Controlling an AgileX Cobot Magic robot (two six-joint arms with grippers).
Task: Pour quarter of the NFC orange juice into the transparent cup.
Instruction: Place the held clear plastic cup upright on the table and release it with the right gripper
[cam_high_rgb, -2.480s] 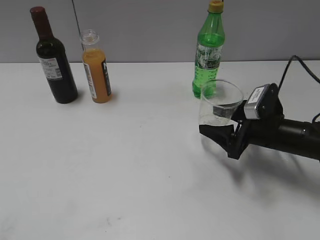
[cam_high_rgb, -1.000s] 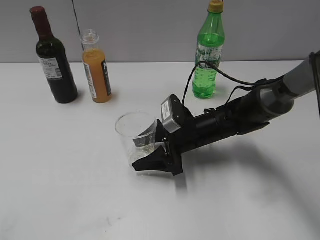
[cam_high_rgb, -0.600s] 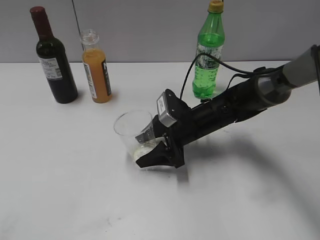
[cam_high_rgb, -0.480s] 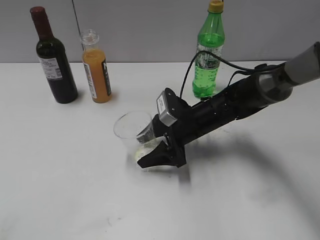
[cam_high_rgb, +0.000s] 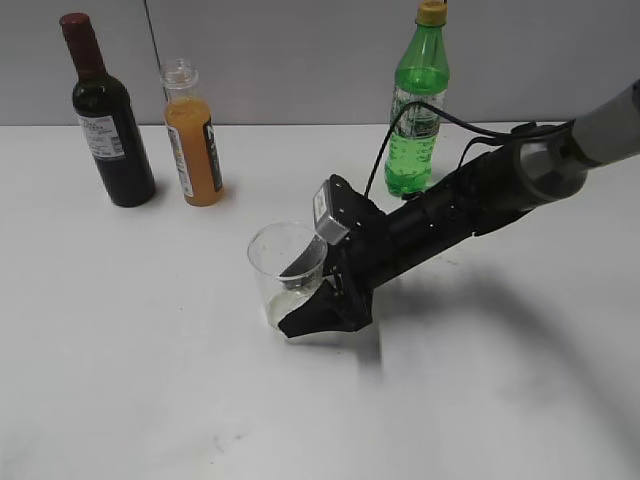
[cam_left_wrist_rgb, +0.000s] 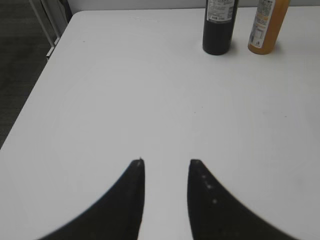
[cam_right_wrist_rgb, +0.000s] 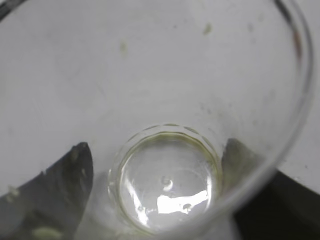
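The NFC orange juice (cam_high_rgb: 193, 150), a small clear open-necked bottle of orange liquid, stands at the back left. Its lower part also shows in the left wrist view (cam_left_wrist_rgb: 265, 30). The transparent cup (cam_high_rgb: 285, 270) stands upright and empty at the table's middle. My right gripper (cam_high_rgb: 298, 295) is open around the cup near its base, with one finger on each side. In the right wrist view the cup (cam_right_wrist_rgb: 167, 180) fills the frame between the two fingers of the gripper (cam_right_wrist_rgb: 155, 175). My left gripper (cam_left_wrist_rgb: 166, 162) is open and empty over bare table, well short of the bottles.
A dark wine bottle (cam_high_rgb: 110, 130) stands just left of the juice and shows in the left wrist view (cam_left_wrist_rgb: 220, 25). A taller green bottle (cam_high_rgb: 417, 110) stands at the back, behind my right arm. The table's left edge (cam_left_wrist_rgb: 45, 85) is in the left wrist view.
My right gripper carried the cup leftward from beside the green bottle to the table's middle. In the last half second the cup shifted slightly right and went from tilted to upright.
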